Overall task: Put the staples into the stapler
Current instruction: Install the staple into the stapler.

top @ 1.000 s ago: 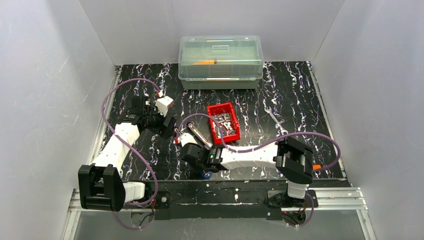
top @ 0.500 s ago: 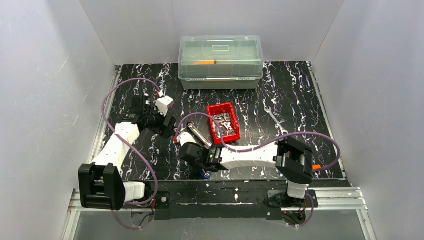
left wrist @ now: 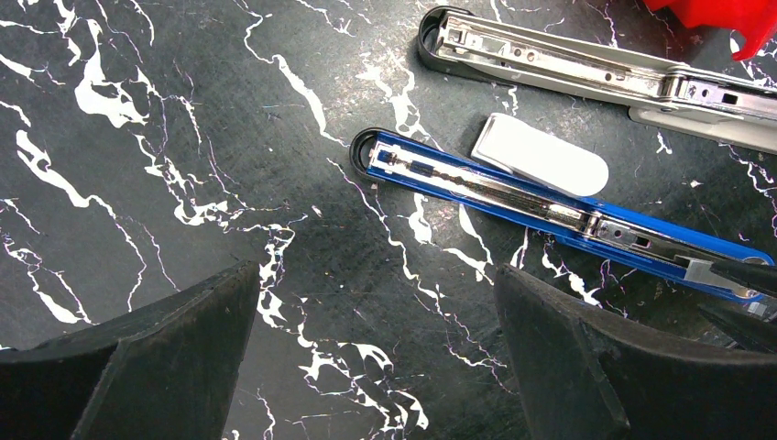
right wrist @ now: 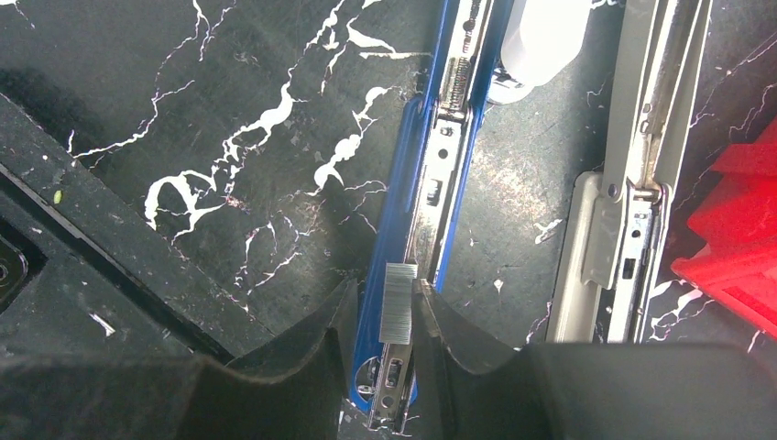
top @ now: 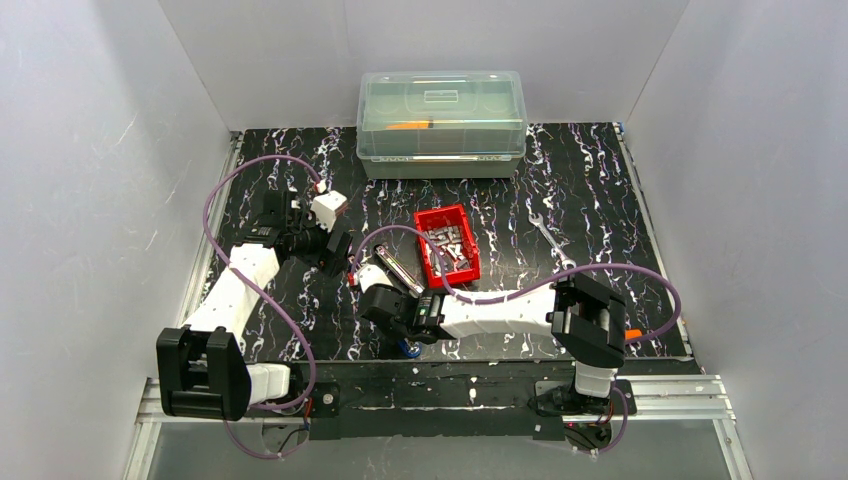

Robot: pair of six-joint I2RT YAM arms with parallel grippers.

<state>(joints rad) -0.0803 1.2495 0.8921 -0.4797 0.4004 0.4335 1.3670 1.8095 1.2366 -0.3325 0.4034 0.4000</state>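
You are pinching a short strip of staples (right wrist: 399,303) in the right fingers (right wrist: 307,362), which are narrowed on it directly over the front end of the open blue stapler (right wrist: 438,192) lying on the table (right wrist: 229,137). Since a second ago the right arm is barely creeping and the strip is not dropping, so you are probably lining it up with the channel. The left fingers (left wrist: 165,357) are hanging wide and holding nothing, near the stapler's flipped-back cover. Spare staples are sitting in the red bin (top: 422,250).
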